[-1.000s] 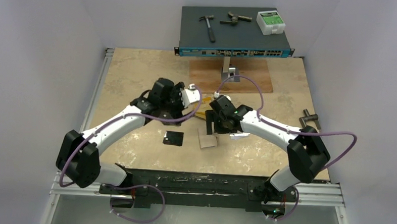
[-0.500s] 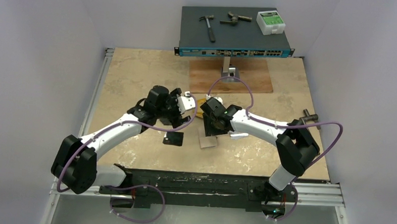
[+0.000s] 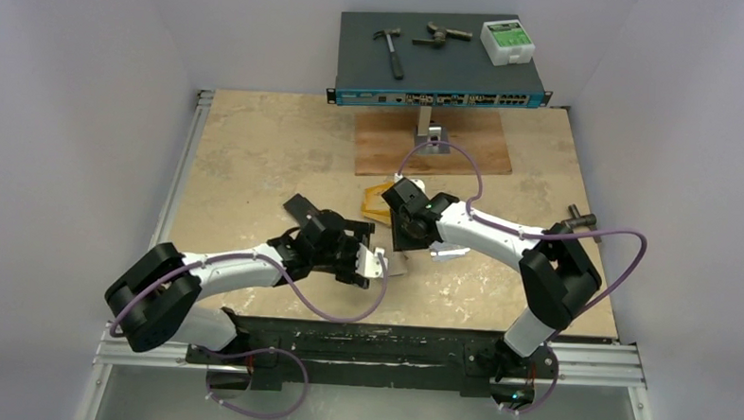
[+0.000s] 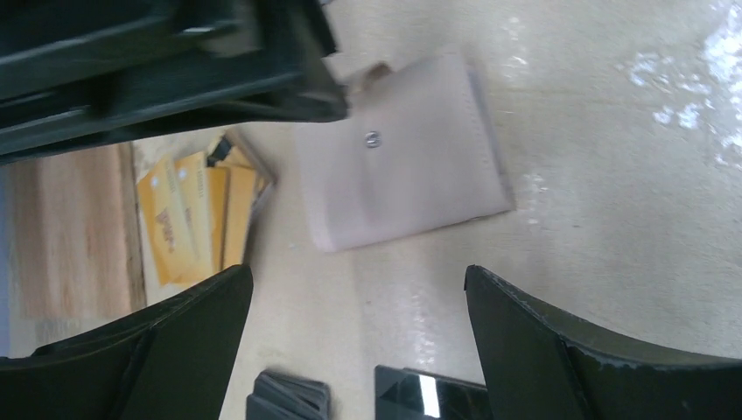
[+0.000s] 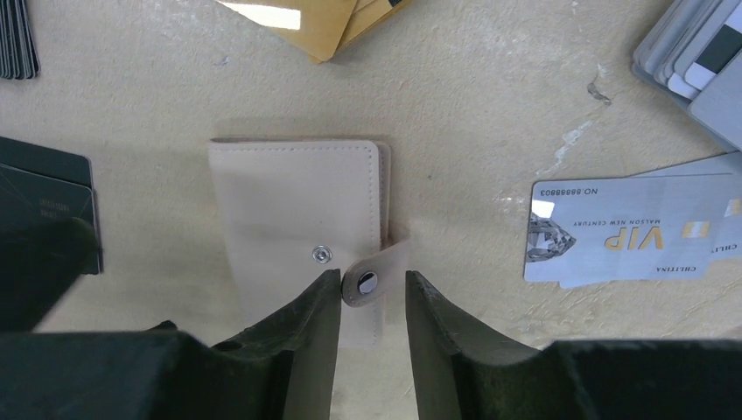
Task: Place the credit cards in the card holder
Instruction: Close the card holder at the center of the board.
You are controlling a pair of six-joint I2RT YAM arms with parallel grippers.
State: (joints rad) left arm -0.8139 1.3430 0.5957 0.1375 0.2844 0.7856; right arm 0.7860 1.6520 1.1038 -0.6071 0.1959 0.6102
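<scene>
The card holder (image 5: 293,210) lies closed and flat on the beige surface (image 5: 490,131). Its snap tab (image 5: 383,261) is unfastened and curls off one edge. The right tool (image 5: 372,280) hangs straight over it, its fingers drawn close on either side of that tab. They look to be touching it, though I cannot tell from the wrist view whether they truly clamp it. The left tool (image 4: 357,276) hovers near the holder, its fingers spread wide apart and empty. A fan of orange-gold cards (image 4: 188,219) lies just beside the holder. In the right wrist view a silver VIP card (image 5: 630,236) lies to the holder's right — apart from it — and a grey stack of cards (image 5: 691,61) sits further off.
</scene>
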